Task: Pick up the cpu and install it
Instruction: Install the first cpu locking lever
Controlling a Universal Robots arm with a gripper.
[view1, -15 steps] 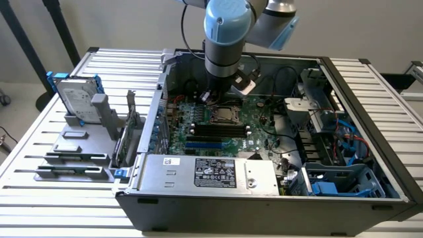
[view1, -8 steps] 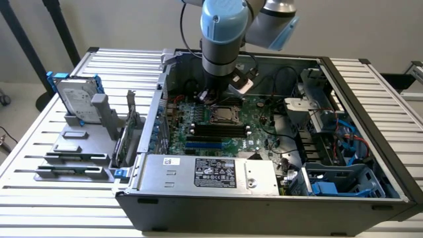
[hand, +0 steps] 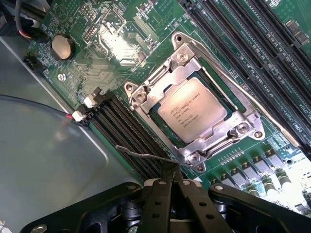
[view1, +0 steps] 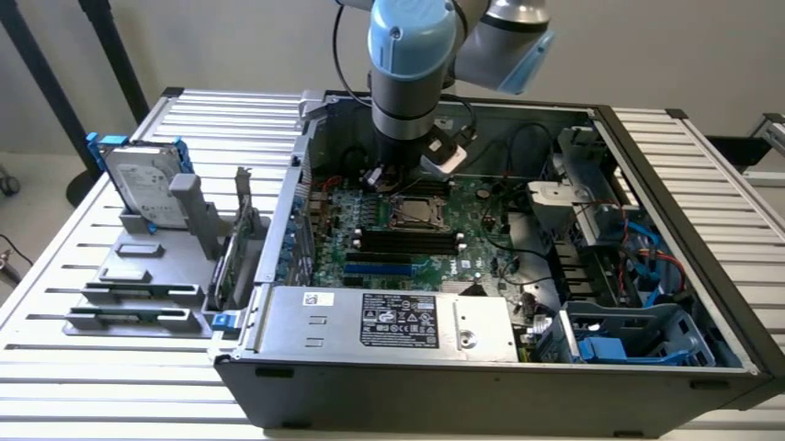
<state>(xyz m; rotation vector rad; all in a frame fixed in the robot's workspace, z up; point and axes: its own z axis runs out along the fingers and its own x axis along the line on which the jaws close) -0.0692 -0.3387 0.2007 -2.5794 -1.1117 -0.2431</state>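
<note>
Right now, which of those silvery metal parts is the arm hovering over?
The small square silver cpu seated in its motherboard socket, directly below the arm; the silver hard drive stands outside the case.

Room above cpu (hand: 192,109) clear; hand (hand: 171,187) just beside socket frame (hand: 243,128), RAM slots (hand: 124,126) flanking.

Cpu (hand: 192,109), flat square chip, dull silver top with fine printed lettering, lying level in the metal-framed socket (hand: 146,99) on the green motherboard (hand: 97,63), seated inside the frame
</note>
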